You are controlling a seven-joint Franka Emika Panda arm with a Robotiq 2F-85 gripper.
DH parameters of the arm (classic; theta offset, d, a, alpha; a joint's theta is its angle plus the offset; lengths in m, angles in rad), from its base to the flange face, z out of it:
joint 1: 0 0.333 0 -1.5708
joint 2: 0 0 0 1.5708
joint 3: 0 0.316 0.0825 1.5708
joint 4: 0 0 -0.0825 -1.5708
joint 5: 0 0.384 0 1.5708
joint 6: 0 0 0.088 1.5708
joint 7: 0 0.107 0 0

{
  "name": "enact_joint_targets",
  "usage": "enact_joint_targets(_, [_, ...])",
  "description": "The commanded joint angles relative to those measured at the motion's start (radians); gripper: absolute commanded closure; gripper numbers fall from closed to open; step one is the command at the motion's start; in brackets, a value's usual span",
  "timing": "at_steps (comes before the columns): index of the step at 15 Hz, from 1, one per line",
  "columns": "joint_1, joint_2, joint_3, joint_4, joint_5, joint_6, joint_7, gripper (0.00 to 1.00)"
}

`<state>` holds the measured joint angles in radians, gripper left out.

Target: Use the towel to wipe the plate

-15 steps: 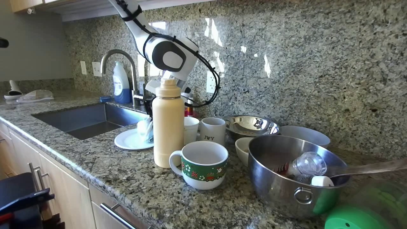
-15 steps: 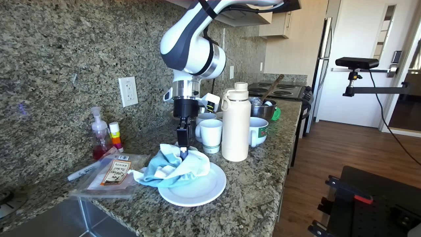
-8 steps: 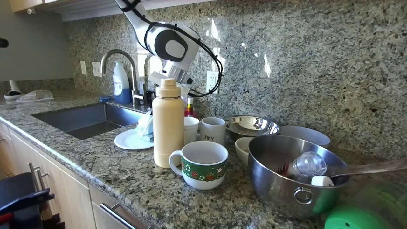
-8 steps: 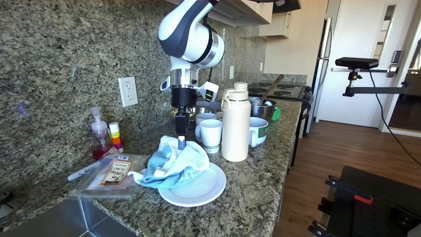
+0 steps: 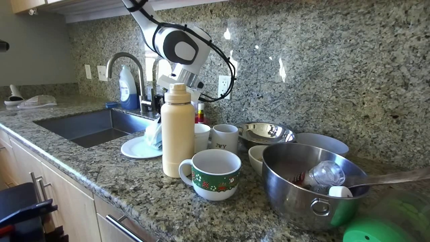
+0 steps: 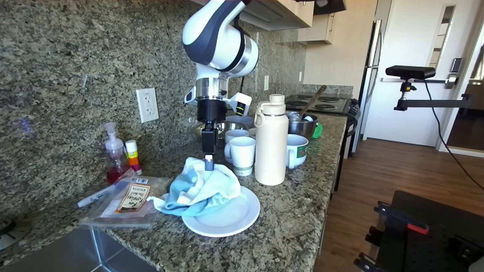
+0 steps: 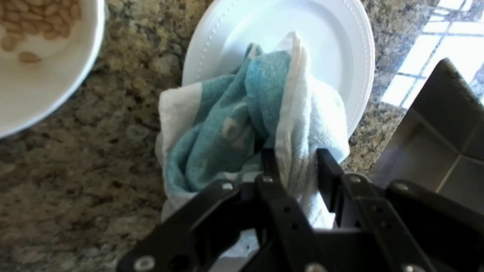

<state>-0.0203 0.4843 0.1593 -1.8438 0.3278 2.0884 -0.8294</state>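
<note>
The blue-and-white towel (image 6: 196,192) lies bunched over the back part of the white plate (image 6: 244,215), draping past its edge onto the counter. My gripper (image 6: 209,164) points down above the towel, with its fingertips at a raised fold. In the wrist view the gripper (image 7: 295,155) is partly open around this white fold, which fills the gap between the fingers (image 7: 269,160). The far part of the plate (image 7: 336,30) is bare there. In an exterior view the bottle hides the gripper tips and part of the towel (image 5: 153,134).
A tall cream bottle (image 6: 270,151), a white cup (image 6: 242,155) and a green-banded mug (image 6: 297,149) stand beside the plate. A plastic bag (image 6: 132,200) and a soap dispenser (image 6: 114,151) are near the wall. A bowl with nuts (image 7: 85,56) and the sink (image 7: 446,102) flank the plate.
My gripper has risen a little from one second ago, pulling the held fold of the towel up. In the last half second it barely moves and the towel's top sags slightly. The plate stays put.
</note>
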Motion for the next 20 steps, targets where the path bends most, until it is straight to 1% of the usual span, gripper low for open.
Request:
enact_joint_targets(1, [-0.007,0.009,0.006,0.007,-0.011,0.000,0.008,0.42])
enact_joint_targets(2, [-0.007,0.034,0.006,0.027,-0.019,-0.011,-0.002,0.40])
enact_joint_targets(3, [-0.007,0.061,0.007,0.046,-0.025,-0.028,-0.012,0.34])
enact_joint_targets(4, [-0.009,0.096,0.012,0.067,-0.027,-0.038,-0.028,0.26])
enact_joint_targets(6, [-0.010,0.154,0.019,0.103,-0.035,-0.051,-0.053,0.12])
enact_joint_targets(7, [-0.009,0.181,0.022,0.121,-0.039,-0.059,-0.065,0.04])
enact_joint_targets(8, [-0.006,0.212,0.024,0.143,-0.048,-0.070,-0.071,0.01])
enact_joint_targets(9, [-0.001,0.239,0.027,0.167,-0.058,-0.081,-0.070,0.00])
enact_joint_targets(10, [0.005,0.257,0.029,0.183,-0.071,-0.083,-0.065,0.19])
enact_joint_targets(11, [0.009,0.273,0.031,0.201,-0.085,-0.088,-0.063,0.28])
enact_joint_targets(12, [0.011,0.281,0.034,0.216,-0.096,-0.092,-0.061,0.29])
enact_joint_targets(13, [0.014,0.282,0.037,0.231,-0.109,-0.100,-0.057,0.35])
enact_joint_targets(14, [0.016,0.281,0.040,0.239,-0.111,-0.107,-0.055,0.44])
enact_joint_targets(20, [0.044,0.255,0.054,0.251,-0.126,-0.113,-0.035,0.91])
